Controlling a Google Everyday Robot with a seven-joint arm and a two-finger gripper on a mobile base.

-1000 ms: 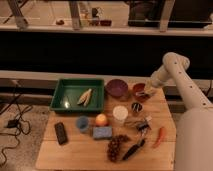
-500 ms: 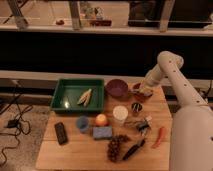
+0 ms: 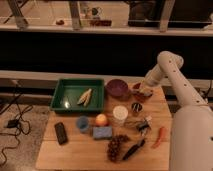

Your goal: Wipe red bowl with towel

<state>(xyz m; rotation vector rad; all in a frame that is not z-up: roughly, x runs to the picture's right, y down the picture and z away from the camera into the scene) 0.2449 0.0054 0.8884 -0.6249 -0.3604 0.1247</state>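
Note:
The red bowl (image 3: 136, 93) sits at the back right of the wooden table (image 3: 80, 155), just right of the darker purple bowl (image 3: 117, 88). My gripper (image 3: 144, 90) hangs from the white arm (image 3: 167, 65) and is right over the red bowl, hiding most of it. A small pale patch shows at the gripper's tip. I cannot tell whether that patch is the towel. No towel shows anywhere else.
A green tray (image 3: 62, 95) holding a banana peel stands back left. Across the table are a white cup (image 3: 120, 114), small can (image 3: 136, 106), orange (image 3: 101, 119), blue cup (image 3: 82, 123), blue sponge (image 3: 102, 132), black remote (image 3: 61, 132), grapes (image 3: 115, 146), a dark-handled tool (image 3: 133, 148) and a red chili (image 3: 160, 136).
The arm's elbow swung a little left and stayed there. The gripper stayed at the red bowl with only small shifts. Nothing else on the table moved.

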